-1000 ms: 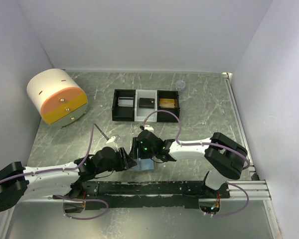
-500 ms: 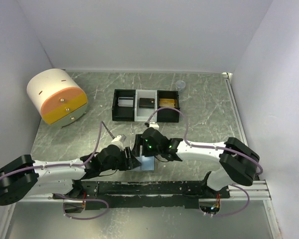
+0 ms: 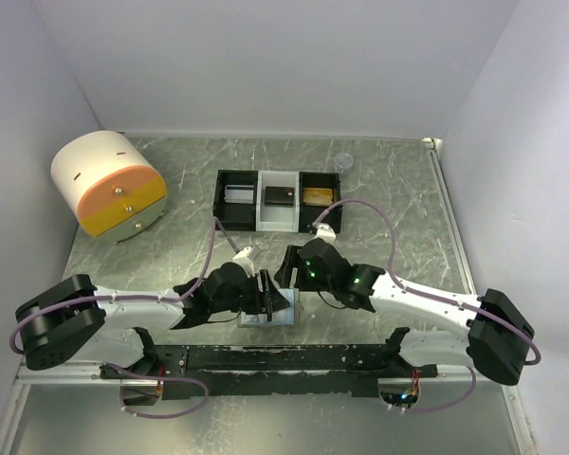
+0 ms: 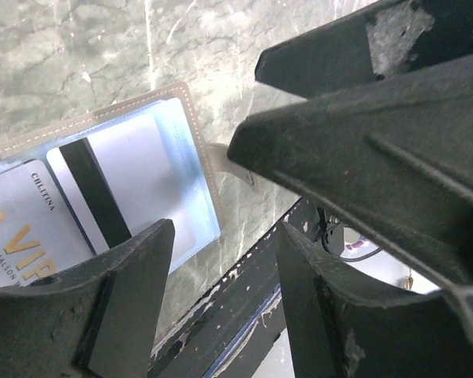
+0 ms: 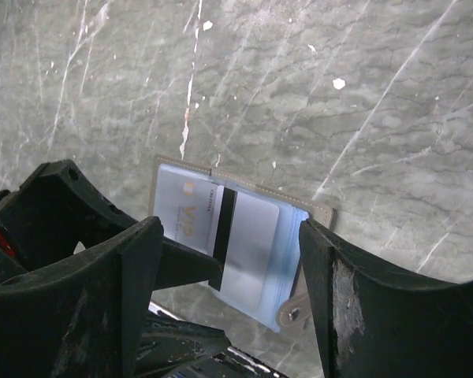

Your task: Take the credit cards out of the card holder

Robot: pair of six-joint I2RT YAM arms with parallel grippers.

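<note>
The card holder (image 5: 235, 240) lies open and flat on the table (image 5: 315, 87) near its front edge, its grey stitched border framing pale blue sleeves that show a VIP card (image 4: 16, 236) and a black-striped card (image 4: 122, 185). The left gripper (image 4: 225, 236) and right gripper (image 5: 230, 228) hang over it with jaws apart, gripping nothing.

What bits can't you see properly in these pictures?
- Top view: card holder mostly hidden under left gripper and right gripper.
- Left wrist: VIP card cut off by frame edge and a finger.
- Right wrist: card lettering too small; number of cards unclear.
- Top view: tray contents too small to name.
</note>
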